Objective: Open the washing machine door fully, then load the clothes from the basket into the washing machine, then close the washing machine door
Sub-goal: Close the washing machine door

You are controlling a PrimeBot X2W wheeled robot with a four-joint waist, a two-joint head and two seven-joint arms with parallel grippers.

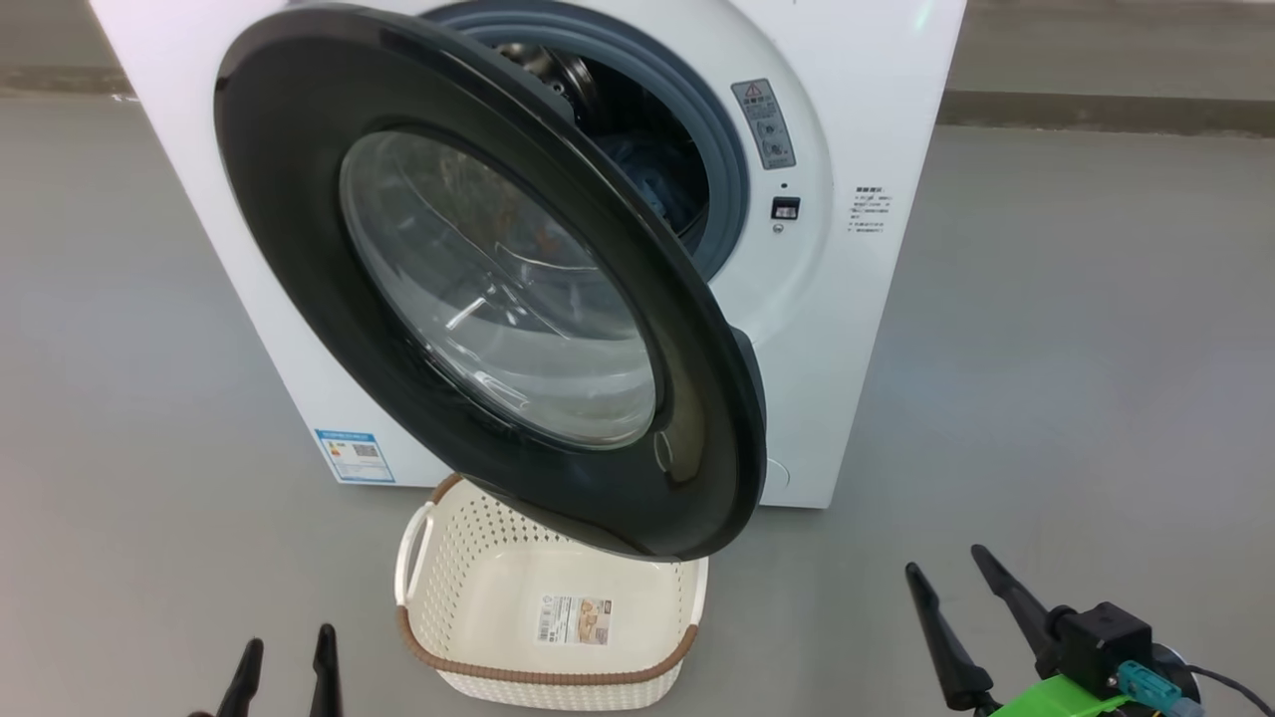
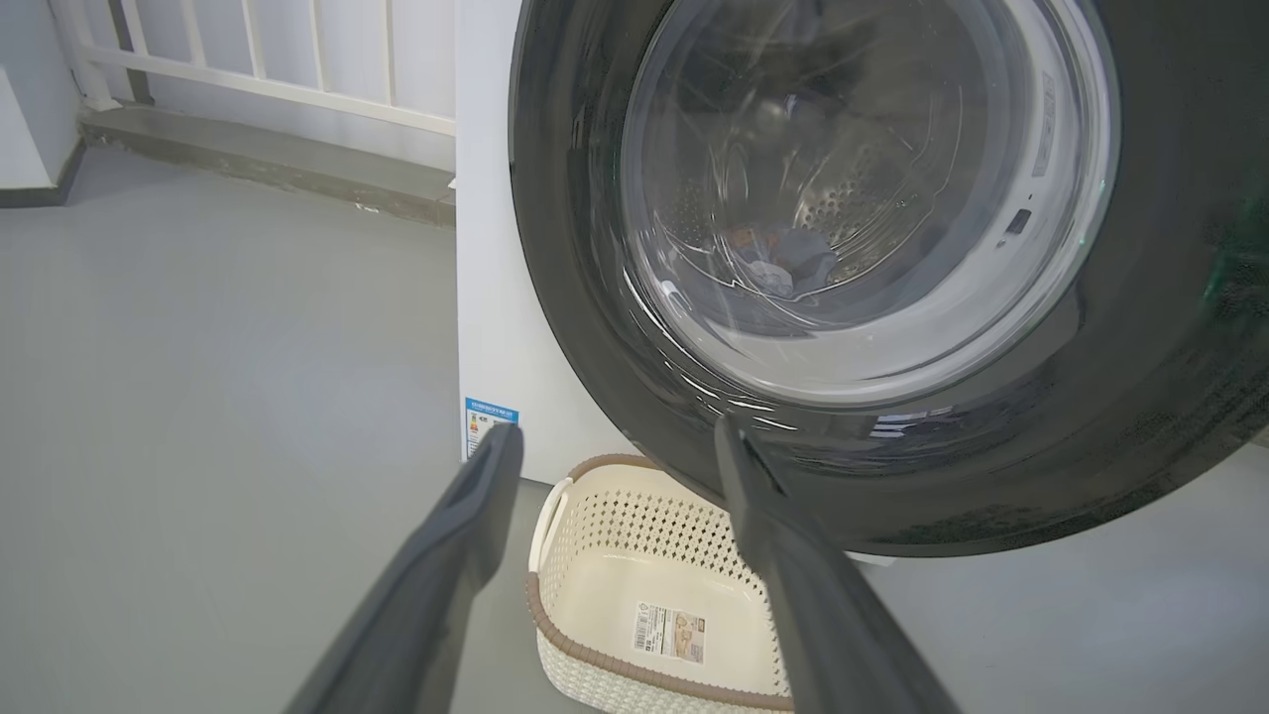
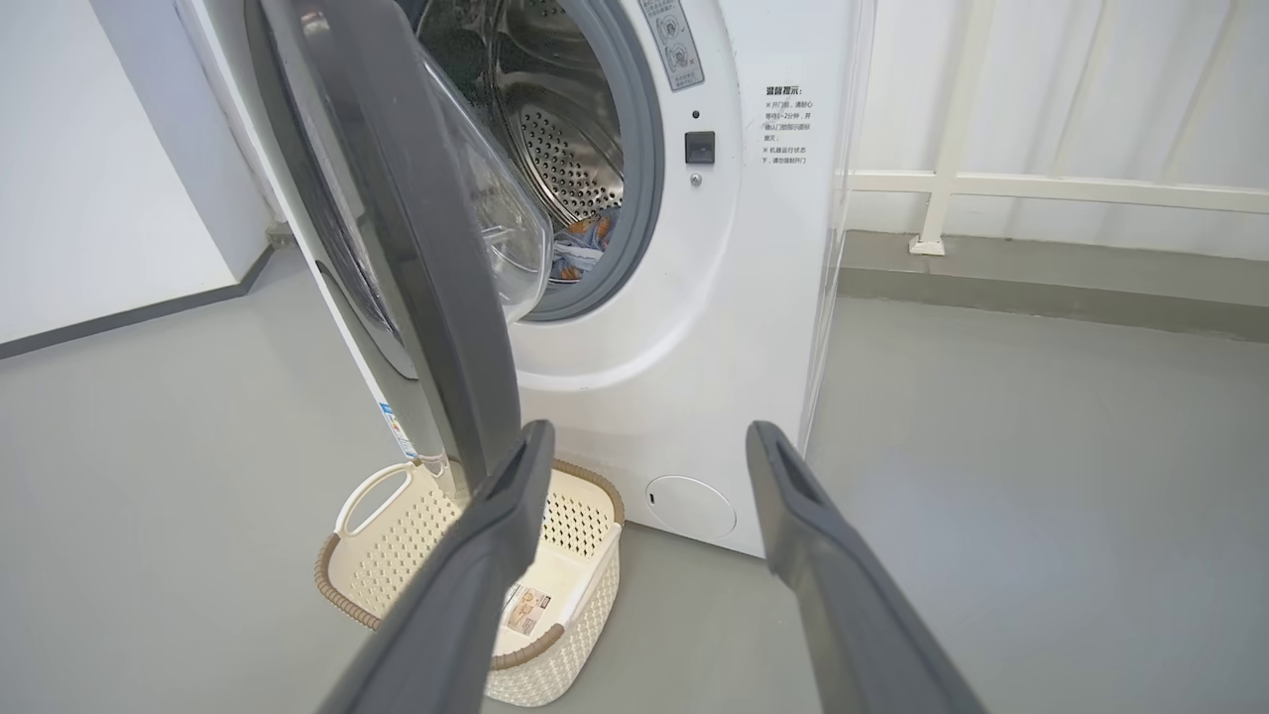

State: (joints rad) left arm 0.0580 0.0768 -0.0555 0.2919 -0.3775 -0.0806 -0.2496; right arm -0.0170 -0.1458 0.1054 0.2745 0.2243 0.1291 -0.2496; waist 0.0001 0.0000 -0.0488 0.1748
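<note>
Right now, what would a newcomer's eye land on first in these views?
The big glossy black washing machine door stands partly open, hanging over the cream basket on the floor before the white washing machine. The basket looks empty but for its label; blue clothes lie in the steel drum.

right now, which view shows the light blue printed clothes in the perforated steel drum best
The right wrist view: the light blue printed clothes lie unobstructed low in the perforated steel drum. The left wrist view shows them through the glossy black round door's glass, under reflections. The head view gives a dim blue patch in shadow.
</note>
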